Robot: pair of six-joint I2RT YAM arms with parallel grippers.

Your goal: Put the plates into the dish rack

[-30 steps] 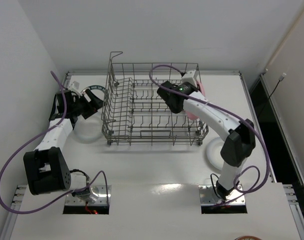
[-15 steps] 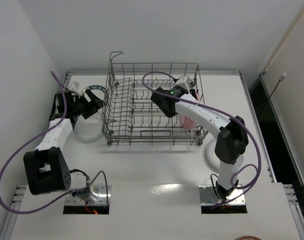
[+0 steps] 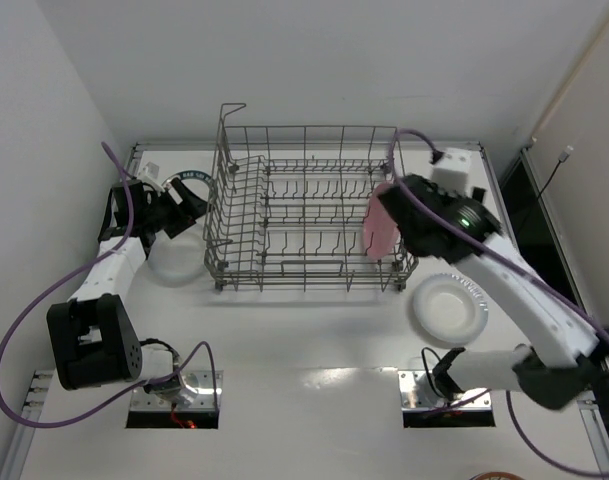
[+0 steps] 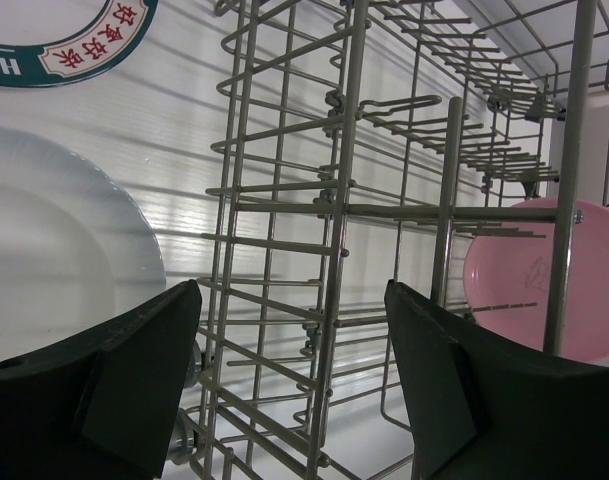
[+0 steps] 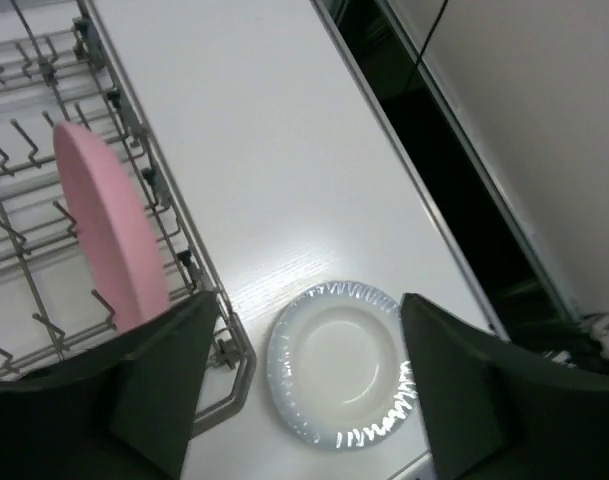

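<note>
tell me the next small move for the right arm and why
Probably lower the open right gripper toward the whitish plate on the table beside the dish rack: the pink plate already stands in the rack, and that gripper holds nothing.

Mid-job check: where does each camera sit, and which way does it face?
Top view: above and behind the arms, looking down on the rack; both arms show.
Left wrist: beside the rack's left side, looking across through its wires; open left hand frames the view.
Right wrist: above the rack's right end, looking down at a white plate on the table; open right hand shows.
Shared: both wrist views catch the pink plate standing in the rack.
</note>
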